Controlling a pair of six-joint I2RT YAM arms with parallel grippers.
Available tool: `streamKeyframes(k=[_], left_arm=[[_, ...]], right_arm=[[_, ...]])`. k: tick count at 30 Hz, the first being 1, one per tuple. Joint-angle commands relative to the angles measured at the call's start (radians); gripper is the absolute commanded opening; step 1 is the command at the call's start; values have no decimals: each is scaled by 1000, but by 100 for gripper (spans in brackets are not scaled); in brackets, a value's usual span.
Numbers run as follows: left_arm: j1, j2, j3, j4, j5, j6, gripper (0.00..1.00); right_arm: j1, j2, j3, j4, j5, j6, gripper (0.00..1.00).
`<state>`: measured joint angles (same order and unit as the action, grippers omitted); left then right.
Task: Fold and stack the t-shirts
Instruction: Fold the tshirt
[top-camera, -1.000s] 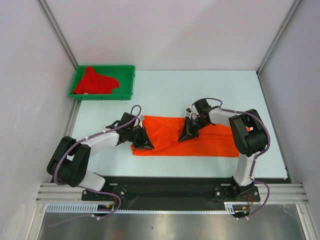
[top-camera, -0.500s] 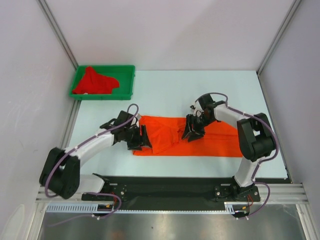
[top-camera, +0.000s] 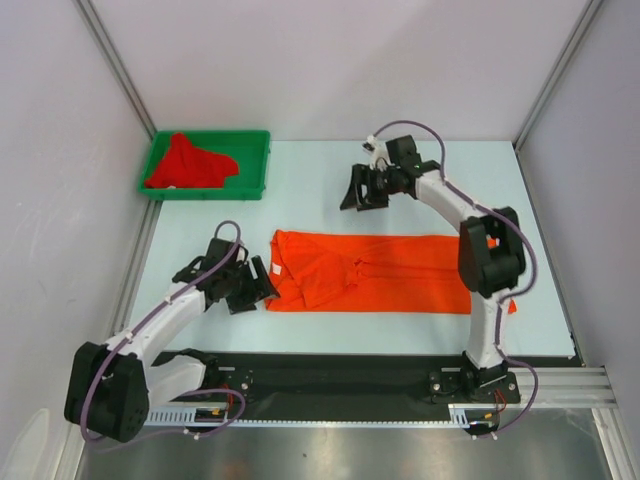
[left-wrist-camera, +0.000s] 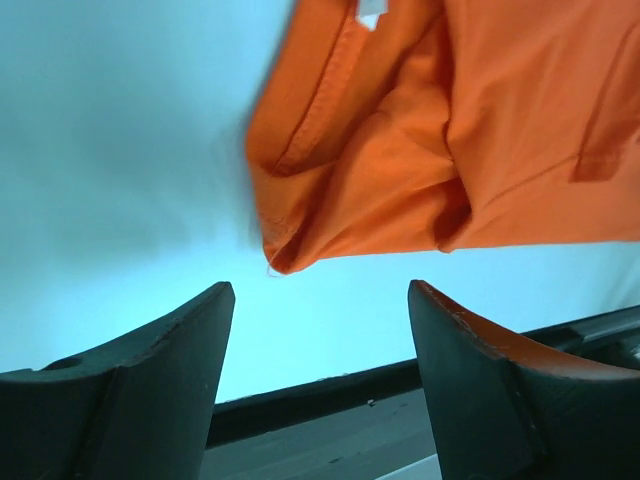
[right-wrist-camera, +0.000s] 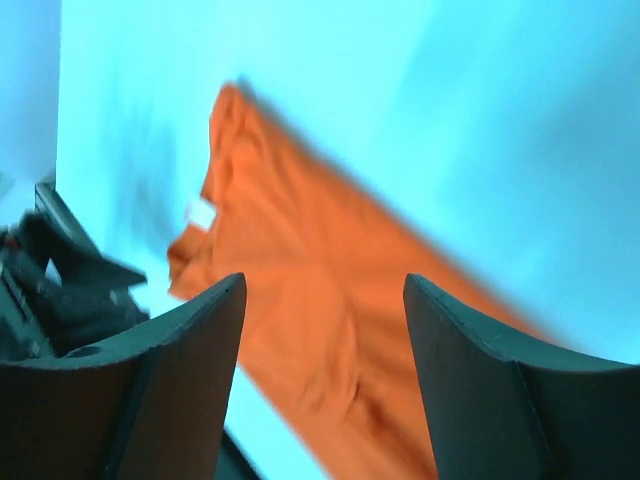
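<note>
Because a lengthwise fold looks done, orange t-shirt: flat band on the table, laid out for cross-folding.
Red t-shirt: heaped in green tray, awaiting its turn.
Left gripper: jaws apart, empty, just beside the collar end.
Right gripper: jaws apart, empty, beyond the shirt.

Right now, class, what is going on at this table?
It is a t-shirt folding job. The orange t-shirt lies on the table folded into a long strip. Neither gripper holds it: the left gripper is open just off its left end, and the right gripper is open over the table beyond its far edge. The red t-shirt sits crumpled in the green tray.
</note>
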<state>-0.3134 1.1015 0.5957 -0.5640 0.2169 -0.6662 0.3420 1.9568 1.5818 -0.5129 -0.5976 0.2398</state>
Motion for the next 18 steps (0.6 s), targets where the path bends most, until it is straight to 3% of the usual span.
streamKeyframes(k=[1,7,18], left_arm=[[19,-80,-48,87,13,-114,77],[19,-135,-232,251,47,-266,80],[19,-123,-336,391,3,-380,76]], right_arm=[[15,148,167,123,-82,-54,70],[63,422,480,108,-166,-33,67],[163,563,521,48,-249,-66,54]])
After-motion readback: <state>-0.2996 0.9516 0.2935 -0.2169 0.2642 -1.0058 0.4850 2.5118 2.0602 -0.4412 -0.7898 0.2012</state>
